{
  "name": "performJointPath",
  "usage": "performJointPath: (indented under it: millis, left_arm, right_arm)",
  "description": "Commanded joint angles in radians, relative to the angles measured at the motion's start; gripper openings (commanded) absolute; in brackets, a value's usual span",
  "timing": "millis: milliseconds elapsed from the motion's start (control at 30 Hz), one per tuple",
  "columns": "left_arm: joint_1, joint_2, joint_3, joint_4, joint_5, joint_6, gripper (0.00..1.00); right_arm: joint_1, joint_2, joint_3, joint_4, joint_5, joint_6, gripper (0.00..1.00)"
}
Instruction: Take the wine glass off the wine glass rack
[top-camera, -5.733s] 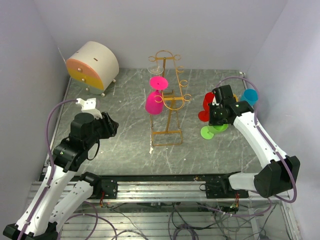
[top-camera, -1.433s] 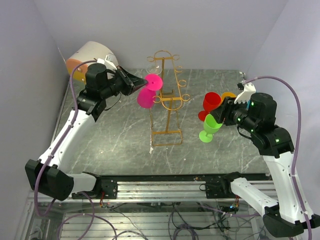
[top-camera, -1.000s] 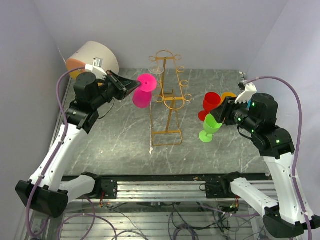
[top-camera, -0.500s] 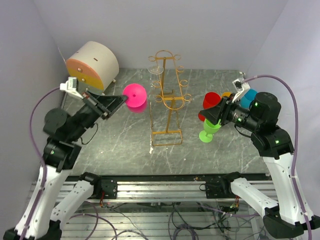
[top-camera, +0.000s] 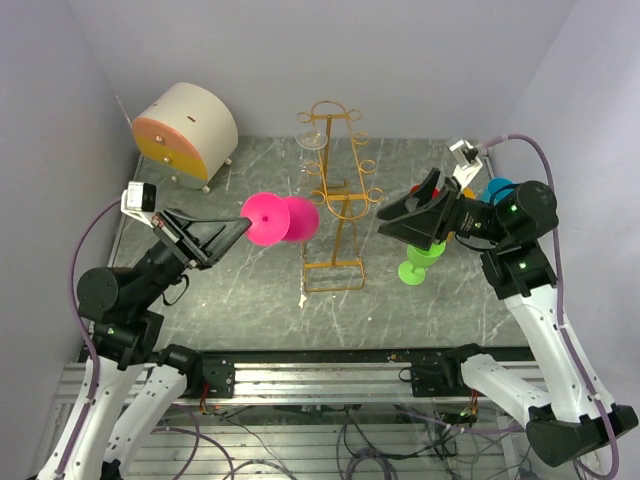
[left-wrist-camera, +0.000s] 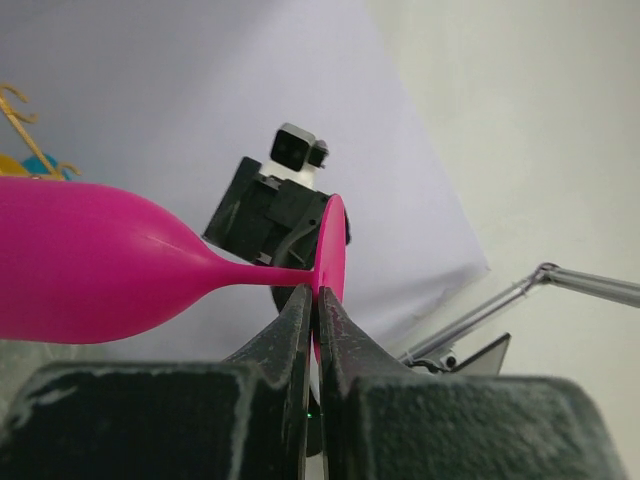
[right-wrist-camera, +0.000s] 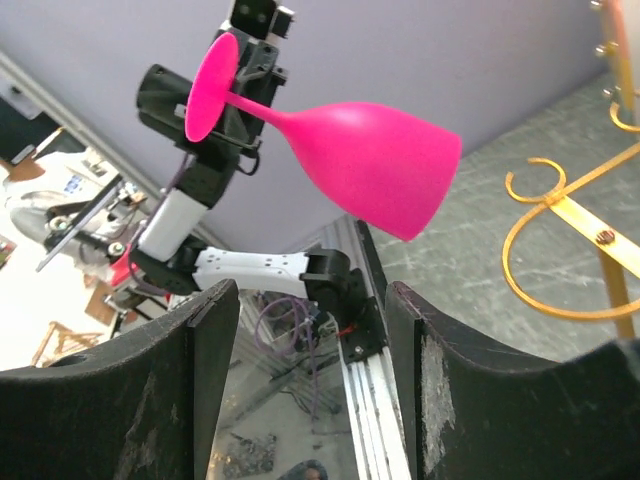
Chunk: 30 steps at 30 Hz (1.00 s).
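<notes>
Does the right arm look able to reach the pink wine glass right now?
Probably yes: the open right gripper faces the pink wine glass directly, with the wine glass rack off to its side.

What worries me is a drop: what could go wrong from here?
The left gripper pinches only the thin foot of the pink wine glass, held sideways, so it may slip or pivot. Its bowl looks close to the wine glass rack; a swing could knock it.
</notes>
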Motion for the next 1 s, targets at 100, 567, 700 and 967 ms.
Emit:
performJointPath:
  millis: [100,567,700,967]
  left_arm:
    - [0.006,-0.036,0.015,0.29,0.078,-0.137,0.1]
    - [0.005,-0.071,0.087,0.239,0.084,-0.108,0.1]
    - [0.005,-0.075,0.061,0.281,0.076,-0.135,0.1]
    - [0.005,-0.084,0.054,0.287,0.069,-0.141,0.09]
  right_arm:
    - [0.097,0.076,-0.002,0.277,-0.042,0.143,0.6]
    - [0.311,0.191,0.074,0.34,0.032,0.068,0.6]
    - [0.315,0.201,0.059,0.437,0.026,0.098,0.6]
    - [0.349,0.274,0.033,0.66,0.012,0.215,0.59]
